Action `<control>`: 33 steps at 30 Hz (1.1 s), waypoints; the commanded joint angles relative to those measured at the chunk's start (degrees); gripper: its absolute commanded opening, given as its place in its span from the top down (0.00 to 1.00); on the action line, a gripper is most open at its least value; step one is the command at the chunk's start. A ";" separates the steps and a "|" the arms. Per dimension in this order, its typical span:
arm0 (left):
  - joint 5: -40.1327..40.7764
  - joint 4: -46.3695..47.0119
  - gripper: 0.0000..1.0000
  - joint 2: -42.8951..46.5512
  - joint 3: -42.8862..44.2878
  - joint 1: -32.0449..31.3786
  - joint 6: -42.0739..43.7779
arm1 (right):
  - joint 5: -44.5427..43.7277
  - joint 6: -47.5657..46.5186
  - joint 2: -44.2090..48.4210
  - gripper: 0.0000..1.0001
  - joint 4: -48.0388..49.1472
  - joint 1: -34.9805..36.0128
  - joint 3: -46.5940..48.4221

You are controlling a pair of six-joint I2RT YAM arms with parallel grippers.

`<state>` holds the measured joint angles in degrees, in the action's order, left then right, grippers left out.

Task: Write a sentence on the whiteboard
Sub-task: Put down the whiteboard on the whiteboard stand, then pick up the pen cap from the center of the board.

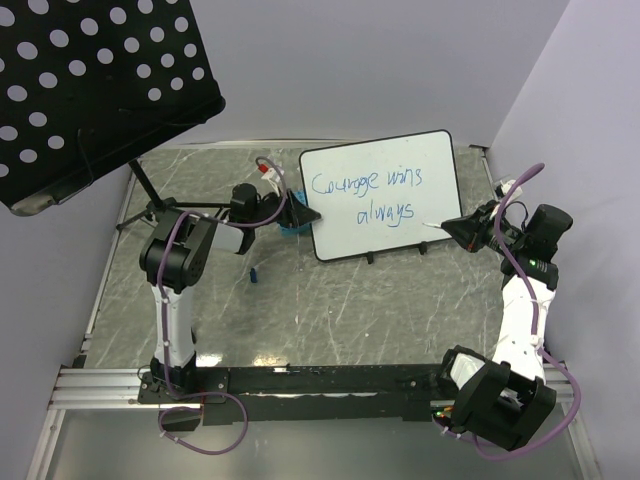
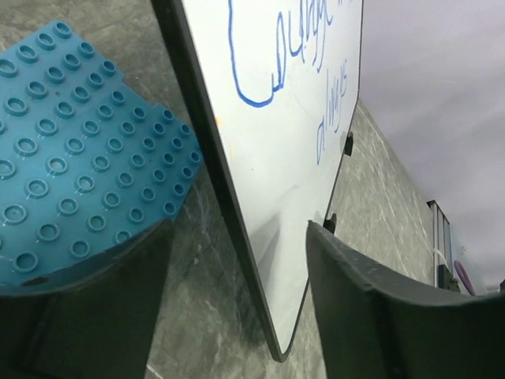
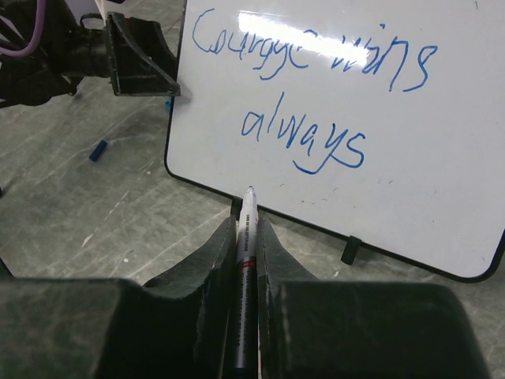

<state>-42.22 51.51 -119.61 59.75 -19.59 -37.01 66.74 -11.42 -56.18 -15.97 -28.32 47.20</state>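
**Whiteboard** [image 1: 345, 238] propped on its small black feet. The sentence [image 1: 368, 183] — "Courage wins always", blue, in two lines — covers its upper face. The right gripper [image 3: 248, 229], jaws clamped on a marker [image 3: 245, 276], aims the tip at the board's lower edge, apparently just off the surface. The left gripper [image 2: 238, 229] straddles the board's left edge with jaws apart, not pinching; a blue studded plate [image 2: 71, 150] lies beside that edge. The writing looks complete, so the sound finish is to draw the tip straight back — clear of wet ink — without nudging the board.
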 commanded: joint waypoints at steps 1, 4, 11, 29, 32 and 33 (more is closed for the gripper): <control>-1.11 2.90 0.24 4.73 -0.25 -0.62 0.36 | 1.81 -0.80 0.55 1.00 1.03 -0.60 -0.35; 0.55 0.53 0.16 5.88 -0.42 -0.62 1.24 | 1.99 -0.80 0.55 1.00 0.94 -0.60 -0.35; 11.53 -8.78 0.03 11.41 -4.19 -0.62 3.70 | 2.34 -0.80 0.90 1.00 1.03 -0.69 -0.44; 35.28 -54.46 0.01 42.26 -14.83 -1.41 1.42 | 4.27 -1.23 2.31 1.00 0.94 -0.95 -0.53; 43.93 -61.50 0.03 44.20 -15.80 -3.95 2.21 | 4.54 -1.15 2.57 1.00 0.85 -0.95 -0.53; 45.89 -65.79 0.01 44.11 -15.97 -5.61 1.60 | 4.63 -1.06 2.66 1.00 1.02 -1.04 -0.62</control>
<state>-6.46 1.87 -76.53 45.04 -21.58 -35.14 69.17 -11.60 -54.83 -15.99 -28.82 46.59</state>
